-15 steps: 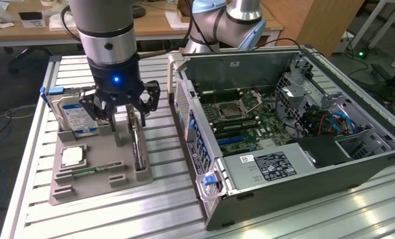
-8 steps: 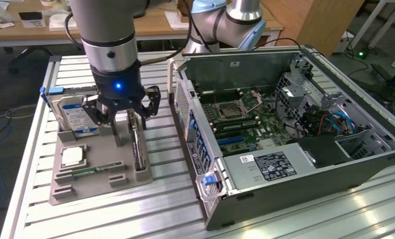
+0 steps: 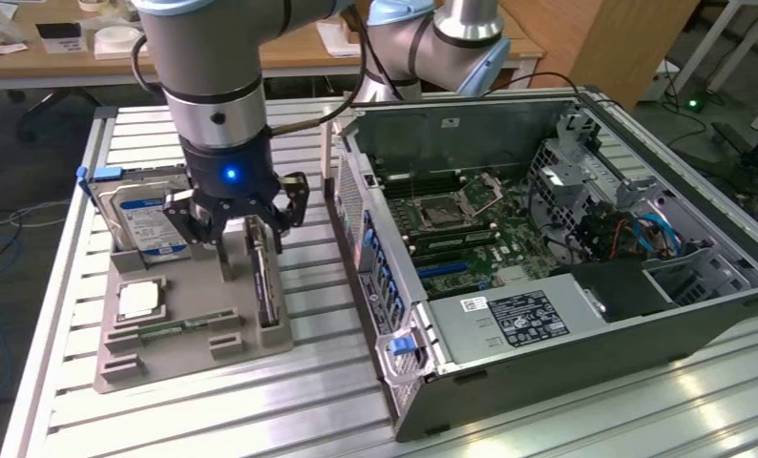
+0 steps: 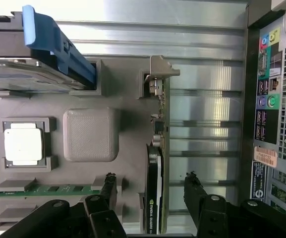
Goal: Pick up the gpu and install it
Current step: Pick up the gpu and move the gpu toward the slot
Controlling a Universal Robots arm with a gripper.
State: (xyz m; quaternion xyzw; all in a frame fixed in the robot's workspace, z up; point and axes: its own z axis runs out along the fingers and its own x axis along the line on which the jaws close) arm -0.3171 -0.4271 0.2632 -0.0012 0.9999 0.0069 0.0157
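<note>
- The gripper [image 4: 150,182] hangs low over the parts tray with its jaws spread wide. One finger [image 4: 108,191] stands on each side of the gpu [image 4: 157,163] and neither pad touches it, which reads as lining up to pinch the card across its thin faces.
- The gpu stands on edge in a slot of the gray fixture tray [image 3: 181,277], metal bracket at one end. That likely presents its flat sides to the fingers; it is not yet lifted.
- A processor chip [image 4: 24,144], a green memory stick [image 4: 48,189] and an upright hard drive [image 3: 143,215] sit in separate recesses, apart from the card.
- The tray rests on a slatted aluminium table [image 3: 290,410].
- The open computer case [image 3: 545,315] lies just beside the tray, toward the exterior view's right. Its motherboard [image 3: 469,229] is exposed, apparently to receive the card.
</note>
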